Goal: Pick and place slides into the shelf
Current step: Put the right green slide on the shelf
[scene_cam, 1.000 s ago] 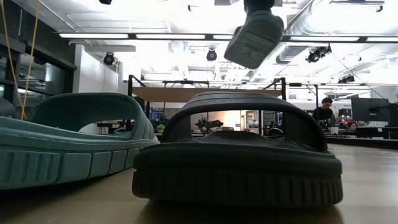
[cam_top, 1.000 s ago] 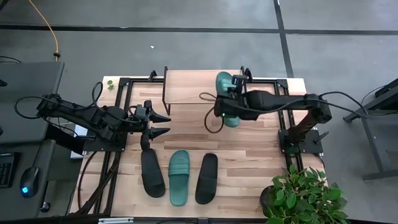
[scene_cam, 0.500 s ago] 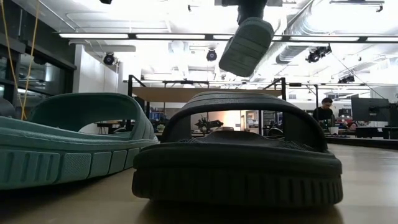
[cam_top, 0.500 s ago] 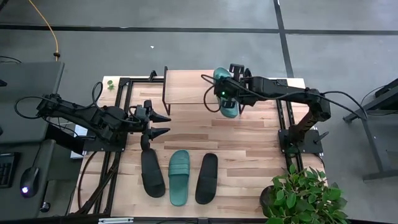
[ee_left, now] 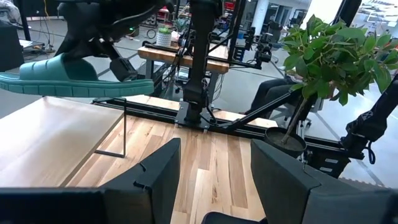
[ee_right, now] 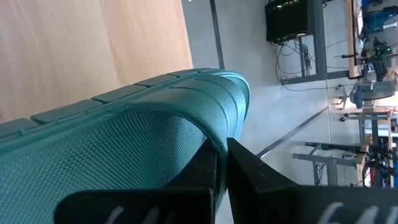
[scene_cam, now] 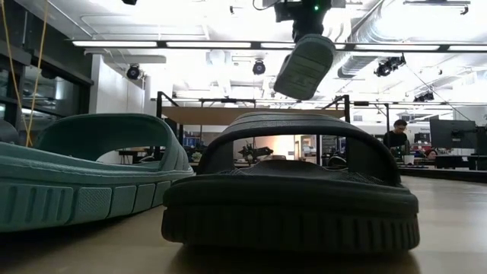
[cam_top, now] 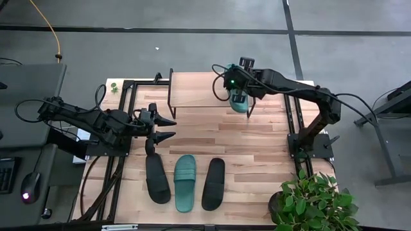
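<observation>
My right gripper [cam_top: 239, 90] is shut on a teal-green slide [cam_top: 239, 101] and carries it in the air above the right end of the shelf [cam_top: 199, 90], a low rack with a light plank top. In the low view this slide [scene_cam: 304, 67] hangs high over the table, sole toward the camera. Three more slides lie sole-down near the table's near edge: a black one [cam_top: 157, 178], a teal one [cam_top: 185, 181] and another black one [cam_top: 214, 183]. My left gripper [cam_top: 168, 128] waits open and holds nothing, above the table's left part, pointing right. My right gripper pinches the teal slide's rim [ee_right: 214, 134] between its two fingers [ee_right: 242, 168], coming from above. One finger lies on the textured teal surface. The slide is lifted clear and sits roughly level, slightly tilted, below the gripper [ee_left: 74, 81]. Which end of the slide the fingers have, I cannot tell.
A potted plant [cam_top: 311, 202] stands at the table's near right corner. A black metal frame [cam_top: 128, 115] borders the wooden tabletop on the left and right. Bare wood shows between the shelf and the row of slides.
My right gripper has carried the teal slide a little way toward the far edge, ending over the shelf's right end. It turned slightly on the way, so the slide turned with it. The three slides on the table have stayed put.
</observation>
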You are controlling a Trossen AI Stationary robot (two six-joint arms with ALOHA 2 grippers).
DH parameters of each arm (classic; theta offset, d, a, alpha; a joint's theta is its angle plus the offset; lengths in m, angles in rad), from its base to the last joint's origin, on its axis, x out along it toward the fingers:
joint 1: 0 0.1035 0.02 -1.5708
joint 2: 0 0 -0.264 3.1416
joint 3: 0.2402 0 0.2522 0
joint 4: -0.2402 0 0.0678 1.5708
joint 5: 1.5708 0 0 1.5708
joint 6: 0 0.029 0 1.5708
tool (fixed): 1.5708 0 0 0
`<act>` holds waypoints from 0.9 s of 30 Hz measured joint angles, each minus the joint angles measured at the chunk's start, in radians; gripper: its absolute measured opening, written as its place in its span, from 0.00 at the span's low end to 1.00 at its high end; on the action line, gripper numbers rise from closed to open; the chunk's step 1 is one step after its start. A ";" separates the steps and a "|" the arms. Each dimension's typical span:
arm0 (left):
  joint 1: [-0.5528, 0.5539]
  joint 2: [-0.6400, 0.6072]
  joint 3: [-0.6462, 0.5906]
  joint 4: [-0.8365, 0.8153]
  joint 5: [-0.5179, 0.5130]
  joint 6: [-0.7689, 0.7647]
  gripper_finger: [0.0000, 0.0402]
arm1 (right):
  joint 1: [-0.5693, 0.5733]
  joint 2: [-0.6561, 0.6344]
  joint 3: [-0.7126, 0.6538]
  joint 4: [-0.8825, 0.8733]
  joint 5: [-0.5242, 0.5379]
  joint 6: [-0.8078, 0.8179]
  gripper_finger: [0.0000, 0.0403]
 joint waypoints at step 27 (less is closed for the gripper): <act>0.000 0.000 0.000 -0.002 0.000 0.000 0.44 | -0.148 0.049 -0.014 0.085 -0.057 -0.112 0.00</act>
